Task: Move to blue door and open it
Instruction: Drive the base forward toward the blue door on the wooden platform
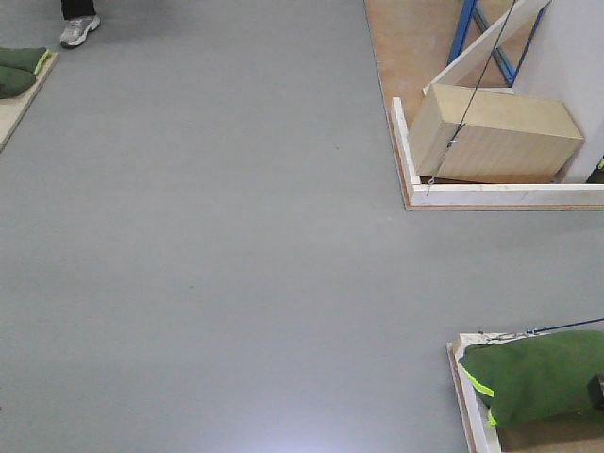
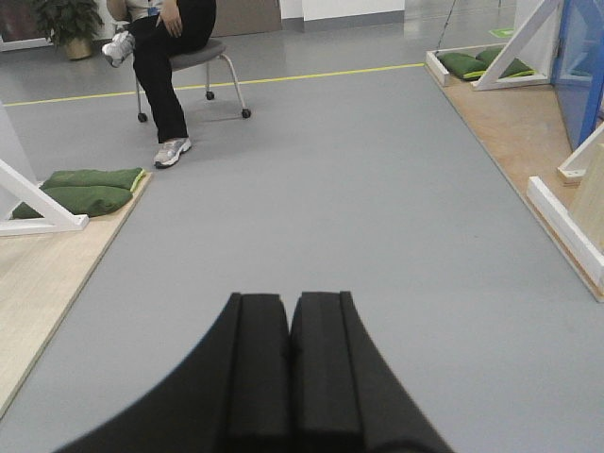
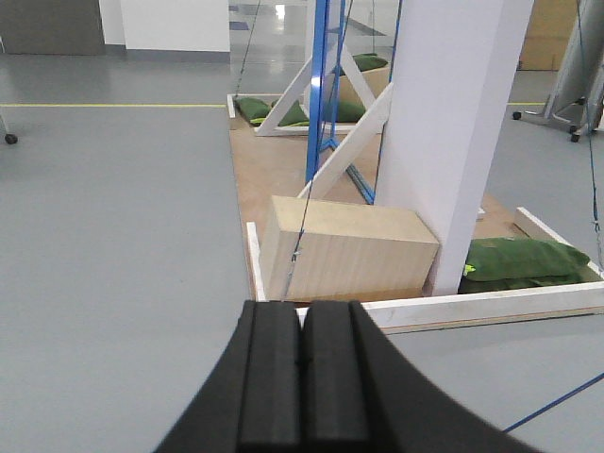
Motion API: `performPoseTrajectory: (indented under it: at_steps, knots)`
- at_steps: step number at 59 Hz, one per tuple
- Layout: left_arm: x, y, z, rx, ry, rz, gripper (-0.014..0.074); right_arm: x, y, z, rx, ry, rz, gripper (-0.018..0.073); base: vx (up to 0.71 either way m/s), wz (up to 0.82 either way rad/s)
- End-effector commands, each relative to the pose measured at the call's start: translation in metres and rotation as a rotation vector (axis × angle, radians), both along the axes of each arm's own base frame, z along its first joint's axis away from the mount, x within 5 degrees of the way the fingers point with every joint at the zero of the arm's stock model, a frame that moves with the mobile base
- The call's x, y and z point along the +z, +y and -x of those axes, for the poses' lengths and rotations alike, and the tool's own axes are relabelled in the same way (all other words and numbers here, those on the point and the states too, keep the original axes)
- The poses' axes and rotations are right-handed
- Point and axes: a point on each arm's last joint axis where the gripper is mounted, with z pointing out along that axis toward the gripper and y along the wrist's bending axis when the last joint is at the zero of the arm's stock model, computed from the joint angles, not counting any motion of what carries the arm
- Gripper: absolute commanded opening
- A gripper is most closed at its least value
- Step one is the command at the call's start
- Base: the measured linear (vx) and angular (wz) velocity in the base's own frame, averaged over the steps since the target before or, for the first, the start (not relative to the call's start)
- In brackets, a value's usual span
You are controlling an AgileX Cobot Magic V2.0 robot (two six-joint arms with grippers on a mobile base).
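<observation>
The front view looks down on bare grey floor point(image 1: 208, 245). Only blue strips of the blue door point(image 1: 461, 33) show at the top right, cut off by the frame edge, beyond a tan box point(image 1: 495, 132) and a slanted white brace point(image 1: 481, 47). Only the dark tip of one gripper appears here, low at the right edge.

In the left wrist view the left gripper point(image 2: 290, 359) has its jaws pressed together with nothing between them. The blue door point(image 2: 578, 66) stands far ahead and to the right of it, well apart. It is partly covered by a white brace and clipped by the picture's edge. Ahead to the left, a person point(image 2: 165, 57) sits on a chair point(image 2: 203, 58).

In the right wrist view the right gripper point(image 3: 302, 377) is likewise closed flat and empty. The blue door point(image 3: 315, 94) is ahead of it, behind the box, and shows as little more than a thin upright blue edge. A white pillar point(image 3: 453, 132) rises ahead to the right, with a green bag point(image 3: 524, 260) at its foot.

The door looks like a stiff, fairly heavy hinged panel, and its glossy face would likely slip under the pads. A lever handle would be the sensible place to grip, but none is visible in any view. I cannot tell which side the hinges are on, or whether the door is latched.
</observation>
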Motion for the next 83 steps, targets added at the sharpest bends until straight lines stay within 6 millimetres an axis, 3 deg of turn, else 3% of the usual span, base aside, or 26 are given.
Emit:
performPoseTrajectory:
  at_steps: [1, 83]
  knots:
    - [0.0072, -0.0008, -0.0003, -0.011, -0.101, 0.006, 0.007, 0.0016, 0.0002, -0.0003, 0.002, -0.077, 0.032, 0.0002, 0.04, 0.01]
    - [0.0068, -0.0008, -0.0003, -0.011, -0.099, 0.006, 0.007, 0.0016, 0.0016, -0.0005, 0.028, -0.078, 0.031, 0.0002, 0.17, 0.0]
